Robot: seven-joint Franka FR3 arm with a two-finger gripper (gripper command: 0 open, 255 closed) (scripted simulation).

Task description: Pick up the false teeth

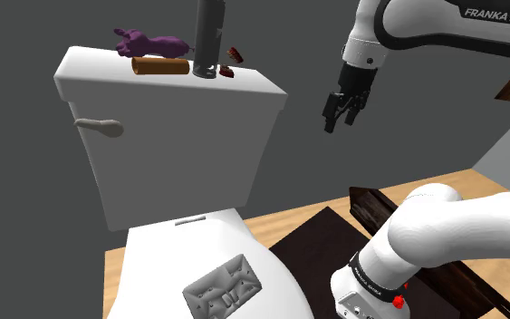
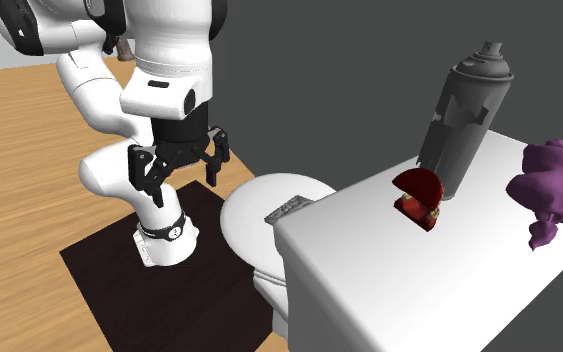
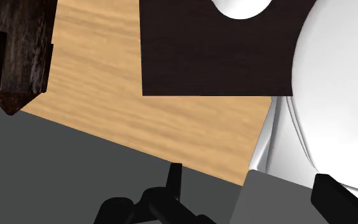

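Toilet (image 1: 180,145), white, tank top used as a shelf, hence the clutter up there. Franka arm (image 1: 452,231) rises from a dark square pad (image 2: 169,290) on the wood floor (image 3: 107,95) and folds over at the elbow. The wrist points straight down, so the wrist view looks at the floor, the pad and the toilet's rim.

Gripper (image 2: 181,182) hangs in free air beside the bowl with fingers spread wide and nothing between them. In the shoulder view it is at about 4 o'clock from the tank's corner, well apart.

Grey spray can (image 2: 469,110) stands upright on the tank top. Purple plush toy (image 2: 559,190) lies at 3 o'clock of the can in the second exterior view. Brown roll-shaped item (image 1: 160,65), maybe bread or a log, hard to say, lies touching the toy. Grey embossed slab (image 1: 221,290) lies flat on the closed toilet lid (image 1: 153,263).

False teeth (image 2: 419,198), red, gaping open, sit on the tank top just beside the can's base at 7 o'clock. Judgement: approach not begun. The gripper looks lower than the tank top, so it likely needs to lift, then descend clear of the can.
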